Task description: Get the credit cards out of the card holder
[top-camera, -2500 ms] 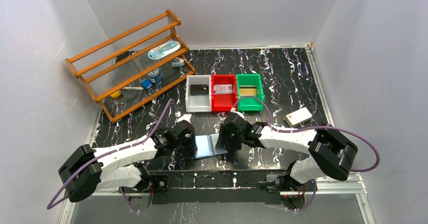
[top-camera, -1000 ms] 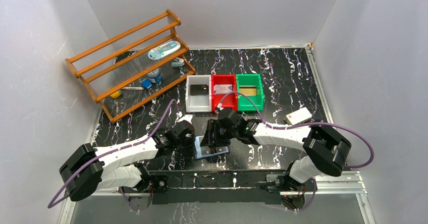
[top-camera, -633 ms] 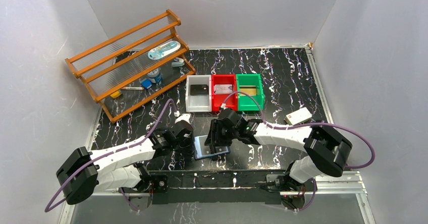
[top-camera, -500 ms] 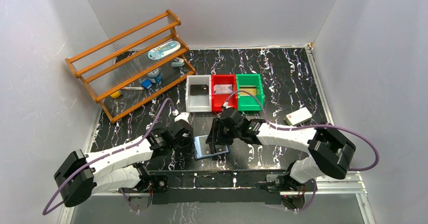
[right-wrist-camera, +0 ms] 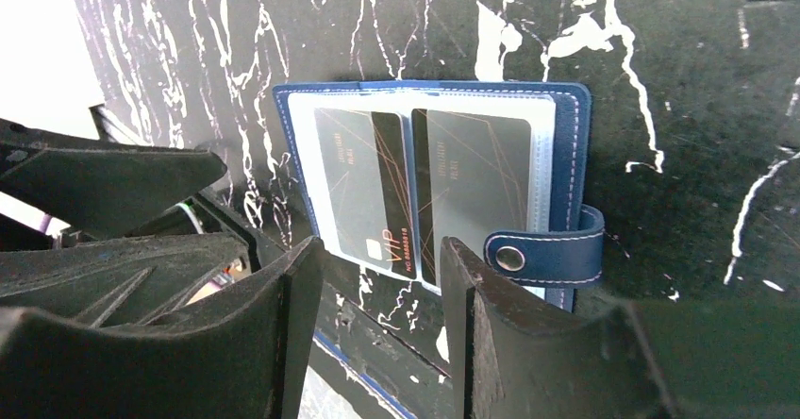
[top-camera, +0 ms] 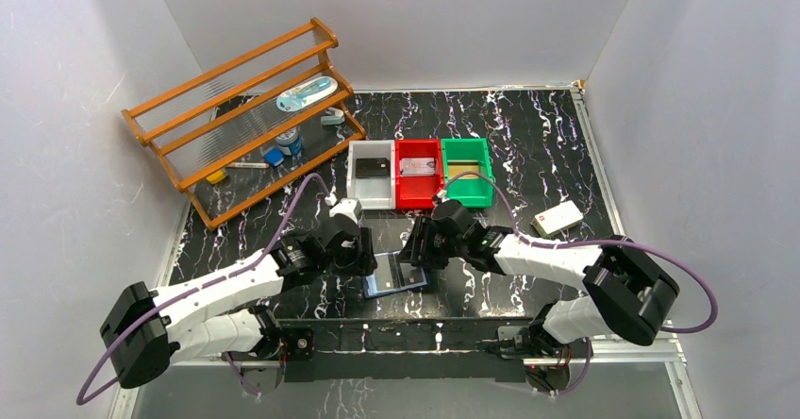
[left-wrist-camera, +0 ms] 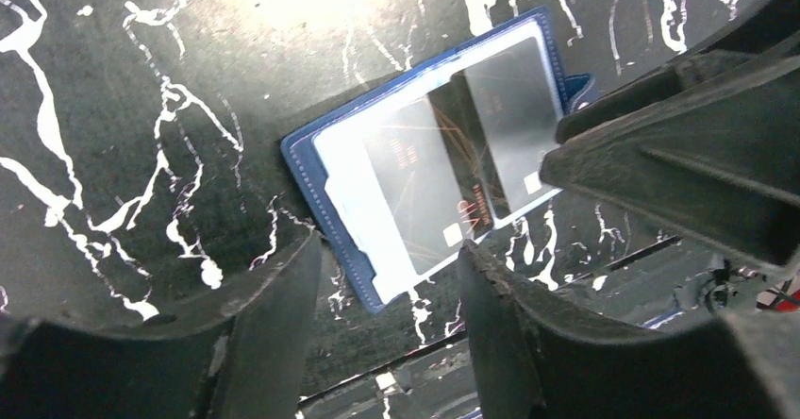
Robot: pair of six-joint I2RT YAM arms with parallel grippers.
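- Black marbled table (top-camera: 547, 136), grey walls on three sides; both arms reach in from the near edge.
- We note the left gripper (left-wrist-camera: 387, 277) open: its fingers stand apart with nothing between them, and only the table and part of the card holder show in the gap.
- Right gripper (right-wrist-camera: 382, 249) is likewise open and empty, poised above the lower edge of the card holder (right-wrist-camera: 571, 155). It does not touch.
- From the top view, the card holder lies flat and unfolded between the two grippers, near the table's front edge, light blue inside facing up.
- Two dark cards sit in its pockets side by side: the left card (right-wrist-camera: 354, 188) and the right card (right-wrist-camera: 476, 188). The snap strap (right-wrist-camera: 542, 249) sticks out to one side.
- Farther back stand three bins in a row, touching: the white bin (top-camera: 370, 197) with a black card (top-camera: 375, 166), the red bin (top-camera: 418, 197) with a silvery card (top-camera: 418, 166), the green bin (top-camera: 469, 197) with a gold card (top-camera: 462, 168).
- White block (top-camera: 557, 218) lies right of the bins, apart from them.
- Wooden rack (top-camera: 236, 70) with small items stands at back left.
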